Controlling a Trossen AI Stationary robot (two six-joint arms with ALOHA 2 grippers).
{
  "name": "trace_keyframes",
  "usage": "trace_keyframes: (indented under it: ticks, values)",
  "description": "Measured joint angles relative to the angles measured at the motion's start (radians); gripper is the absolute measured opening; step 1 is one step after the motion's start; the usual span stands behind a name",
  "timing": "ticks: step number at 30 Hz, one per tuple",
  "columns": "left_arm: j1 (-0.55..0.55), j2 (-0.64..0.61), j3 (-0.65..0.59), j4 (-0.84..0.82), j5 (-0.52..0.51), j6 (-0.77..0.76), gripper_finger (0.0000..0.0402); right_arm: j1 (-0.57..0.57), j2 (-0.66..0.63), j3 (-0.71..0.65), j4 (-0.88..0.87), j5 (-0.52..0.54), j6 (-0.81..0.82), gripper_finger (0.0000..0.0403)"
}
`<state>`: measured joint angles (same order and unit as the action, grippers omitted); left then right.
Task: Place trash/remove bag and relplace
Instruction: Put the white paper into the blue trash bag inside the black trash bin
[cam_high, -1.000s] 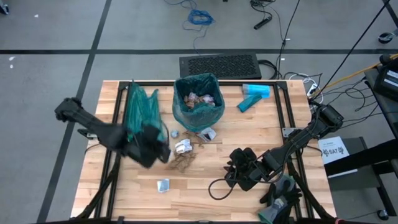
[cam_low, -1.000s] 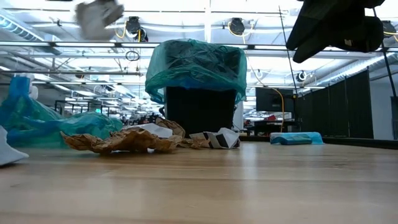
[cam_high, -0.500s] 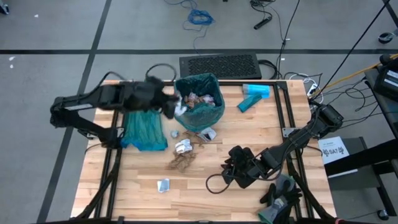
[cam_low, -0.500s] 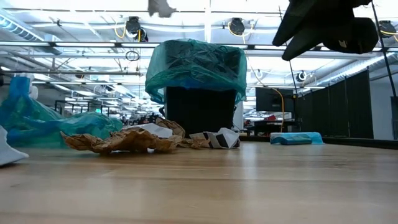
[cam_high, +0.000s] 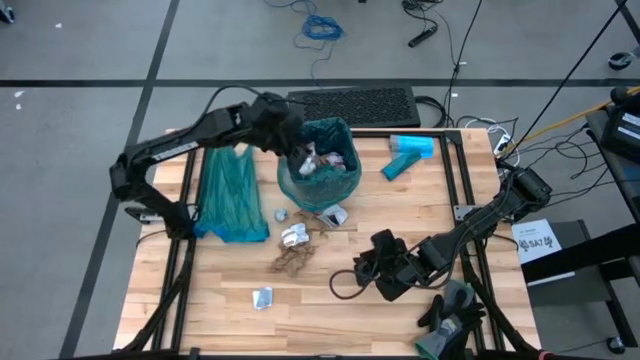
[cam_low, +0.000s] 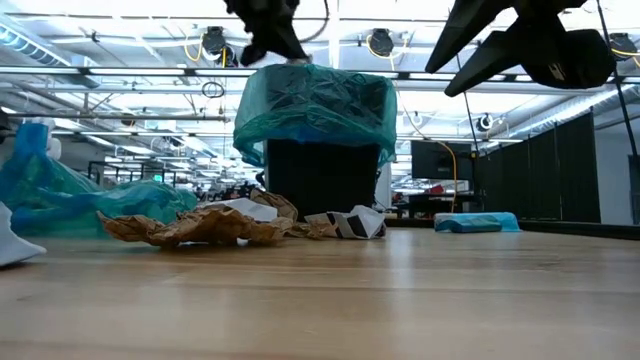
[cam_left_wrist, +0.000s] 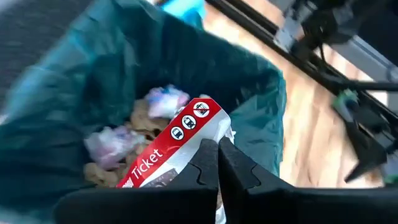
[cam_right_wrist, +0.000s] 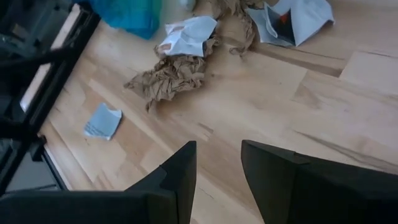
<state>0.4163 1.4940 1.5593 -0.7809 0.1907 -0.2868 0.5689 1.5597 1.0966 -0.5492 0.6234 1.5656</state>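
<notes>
We see a light wooden desk (cam_high: 330, 300) on grey floor (cam_high: 90, 50) crossed by dark lines. Behind the desk lies a black ribbed mat (cam_high: 352, 105), with a blue cable coil (cam_high: 322, 27) farther off. Level across, ceiling beams (cam_low: 120, 72) and round lamps (cam_low: 380, 42) hang over a long, bright hall.

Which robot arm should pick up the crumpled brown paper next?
Probably the right. The right gripper is open over the table near the brown paper, while the left gripper is busy above the bin, shut on a wrapper.
</notes>
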Motion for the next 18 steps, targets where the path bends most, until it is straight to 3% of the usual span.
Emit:
trace_keyframes:
  ticks: [10,15,18]
  values:
    - [0.03,0.021,0.0,0.172,0.122,0.059,0.0093,0.0,0.0,0.0,0.006,0.038,0.077,0.012]
    - [0.044,0.006,0.0,0.134,0.13,0.058,0.0128,0.0,0.0,0.0,0.007,0.039,0.076,0.012]
    - [0.042,-0.019,0.0,0.056,0.202,0.057,0.0131,-0.001,0.0,0.0,0.01,0.037,0.07,0.012]
